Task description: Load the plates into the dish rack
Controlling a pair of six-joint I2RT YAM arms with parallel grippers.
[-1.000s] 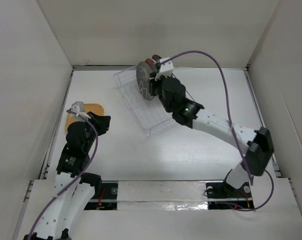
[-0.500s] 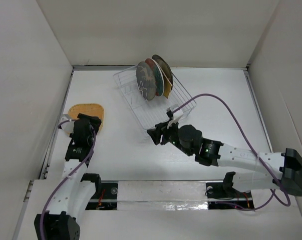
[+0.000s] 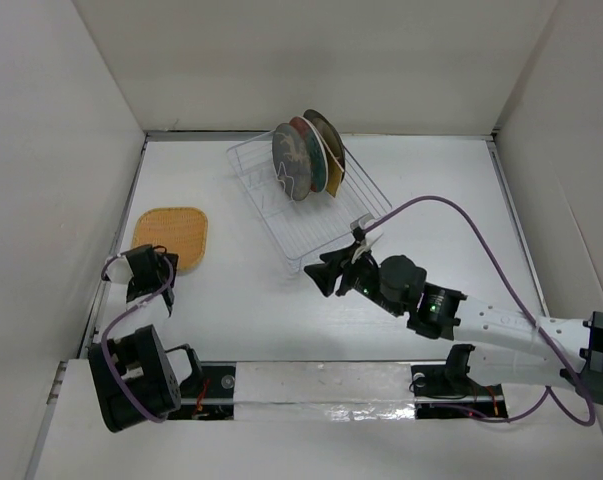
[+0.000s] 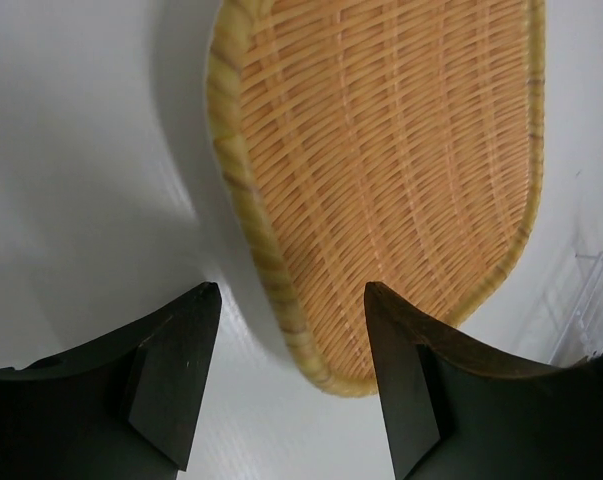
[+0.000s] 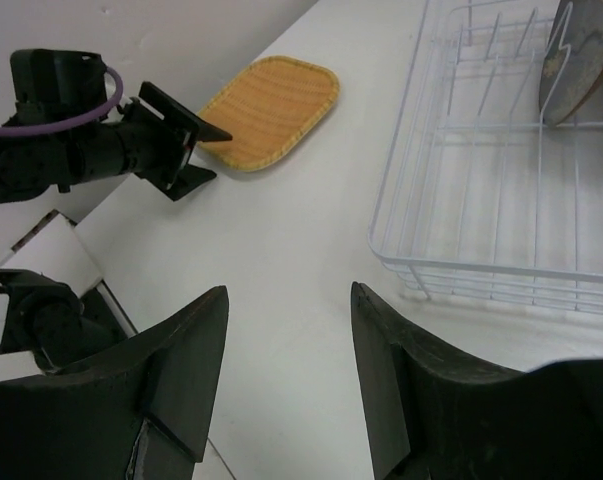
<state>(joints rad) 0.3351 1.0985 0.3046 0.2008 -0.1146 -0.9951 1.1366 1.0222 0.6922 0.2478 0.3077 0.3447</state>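
One squarish woven plate point(image 3: 171, 237) lies flat on the white table point(image 3: 241, 310) at the left of the overhead view, well apart from the dish rack point(image 3: 311, 225), which sits slantwise in the upper middle. In the rack's far end a dark grey plate point(image 3: 291, 162) with a cream motif stands on edge between the prongs. More round plates point(image 3: 324, 138) are packed upright close behind it, too overlapped for me to sort out. That is how a rack wants them, so the flat one looks like the piece yet to be loaded. The left gripper point(image 4: 288, 290) is low at that plate's near edge. Its jaws are wide and empty, one dark finger point(image 4: 171, 380) to either side of the rim in its own camera, as if lined up to slide in and pinch the raised woven lip. I cannot tell whether it touches. From the right wrist view its tips seem to sit just at the plate's corner. The right gripper point(image 5: 286, 380) hangs over bare table just off the rack's near corner at lower centre. Its jaws are also well apart with nothing between them, and they touch neither rack nor plate. It seems parked clear of the open rows of prongs, leaving them free for the next plate.
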